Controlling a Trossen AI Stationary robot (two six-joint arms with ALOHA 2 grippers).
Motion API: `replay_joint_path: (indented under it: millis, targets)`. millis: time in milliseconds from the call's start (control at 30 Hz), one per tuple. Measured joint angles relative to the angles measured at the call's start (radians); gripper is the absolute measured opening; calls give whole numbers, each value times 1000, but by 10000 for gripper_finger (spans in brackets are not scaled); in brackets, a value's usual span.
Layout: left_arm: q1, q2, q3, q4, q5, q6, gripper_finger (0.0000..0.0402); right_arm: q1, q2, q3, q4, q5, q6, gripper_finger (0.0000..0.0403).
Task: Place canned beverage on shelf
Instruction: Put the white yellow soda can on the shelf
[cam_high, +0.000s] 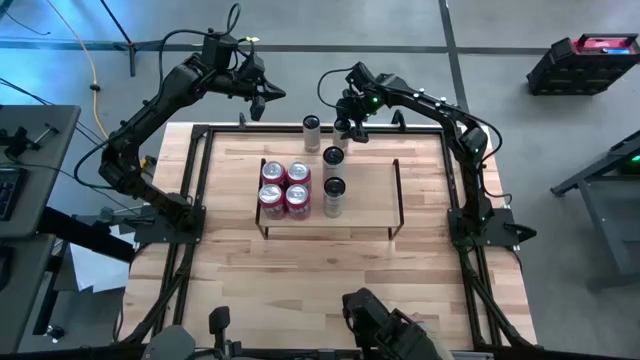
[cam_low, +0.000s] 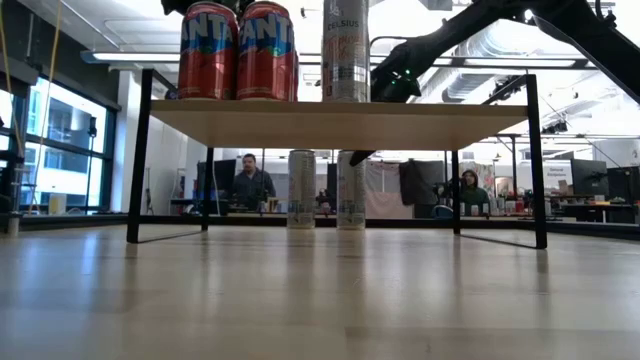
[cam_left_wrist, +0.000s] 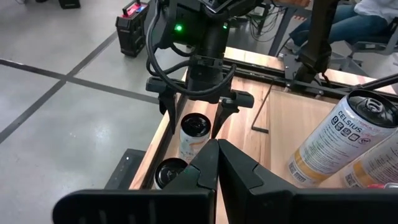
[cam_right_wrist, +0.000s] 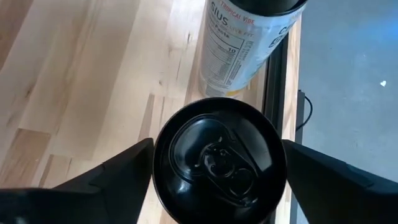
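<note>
Canned beverage (cam_right_wrist: 219, 160), a slim white can with a black top, stands upright on the table behind the shelf (cam_high: 365, 200), between the right gripper's (cam_high: 342, 128) wide-spread fingers (cam_right_wrist: 106, 180), not yet clasped. A second slim can (cam_right_wrist: 245, 43) stands just beside it.

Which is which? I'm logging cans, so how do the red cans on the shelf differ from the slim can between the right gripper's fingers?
The red cans are squat, with silver tops, and stand on the shelf. The slim can is taller and pale, with a black top, and stands on the table behind the shelf, straddled by the open right gripper. All are upright.
</note>
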Motion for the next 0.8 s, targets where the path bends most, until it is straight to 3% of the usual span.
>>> replay_joint_path:
  millis: [400, 800]
  targets:
    - [0, 0, 0, -1, 0, -14, 0, -1, 30, 0, -13, -18, 16, 269]
    - [1, 0, 0, -6, 0, 1, 0, 6, 29, -1, -14, -38, -25, 266]
